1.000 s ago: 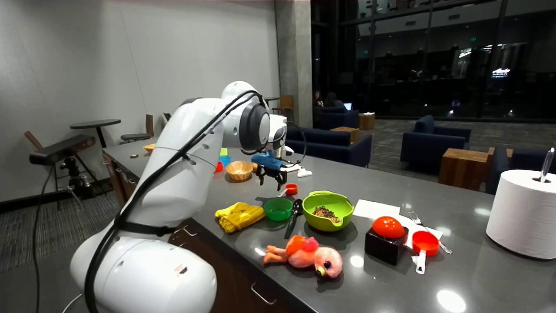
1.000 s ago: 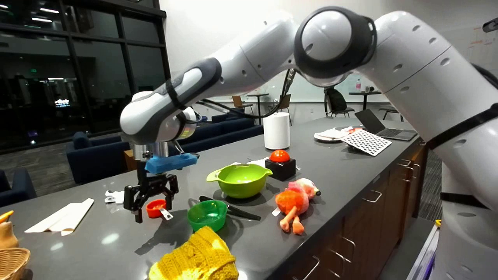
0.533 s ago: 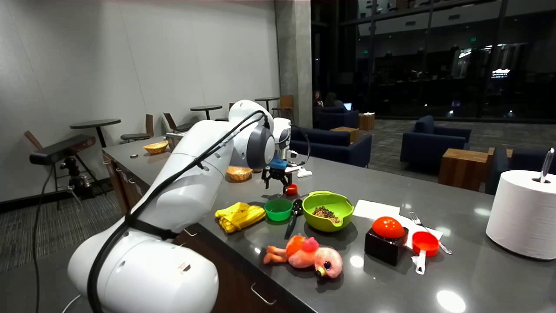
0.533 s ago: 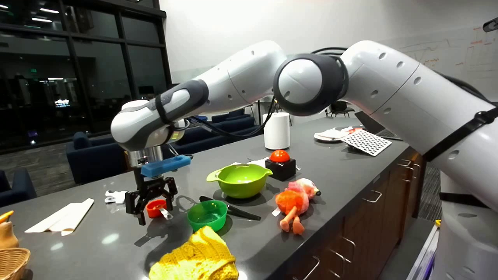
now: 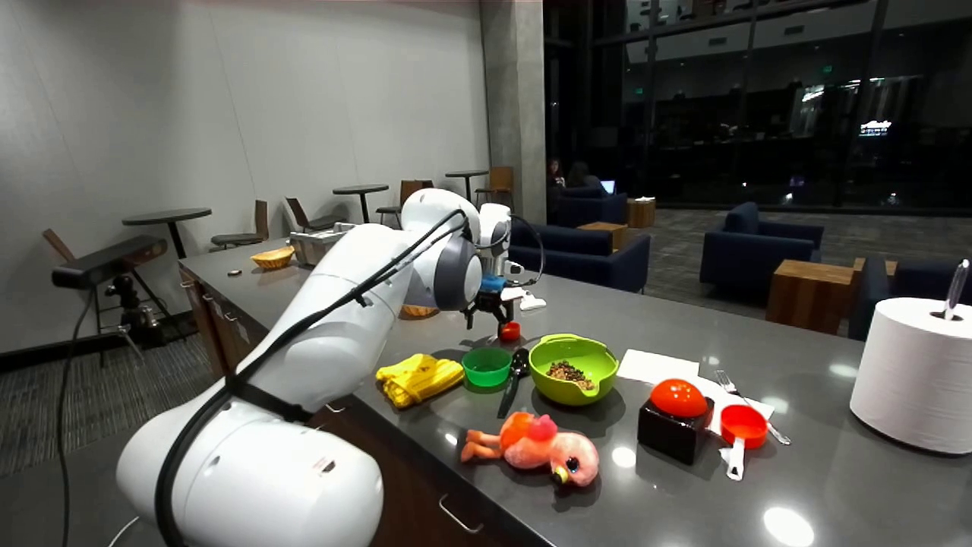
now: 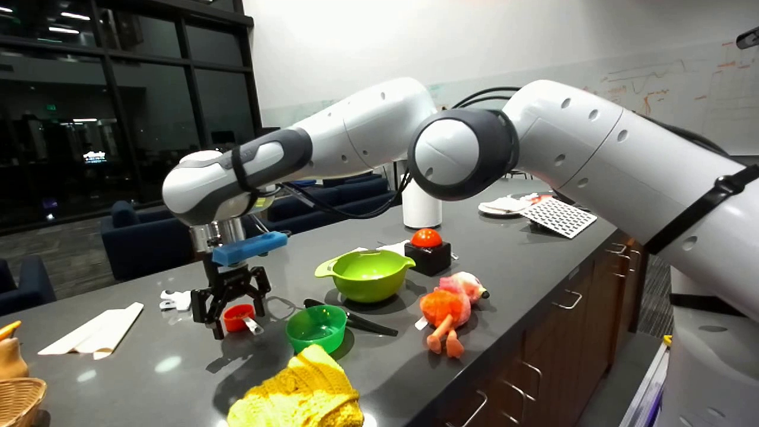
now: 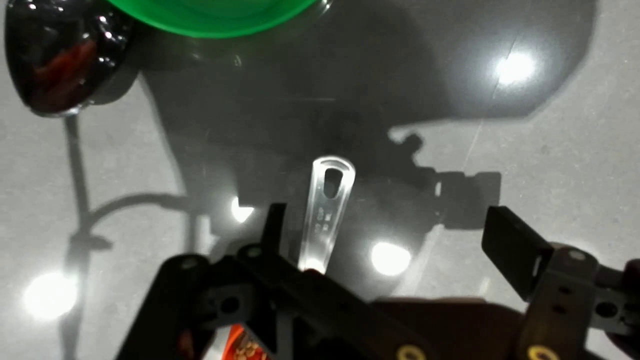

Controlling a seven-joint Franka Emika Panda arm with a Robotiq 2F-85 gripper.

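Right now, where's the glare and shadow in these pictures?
Wrist view: bright glare spots on the countertop, dark shadow around the measuring cup handle; in an exterior view, the shadow of the gripper falls picture-left of the small green bowl; in both exterior views, white reflections dot the countertop.

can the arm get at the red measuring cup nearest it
Probably yes: the open claw hangs near the red measuring cup; in the wrist view its handle shows between the fingers, nothing visible blocking it.
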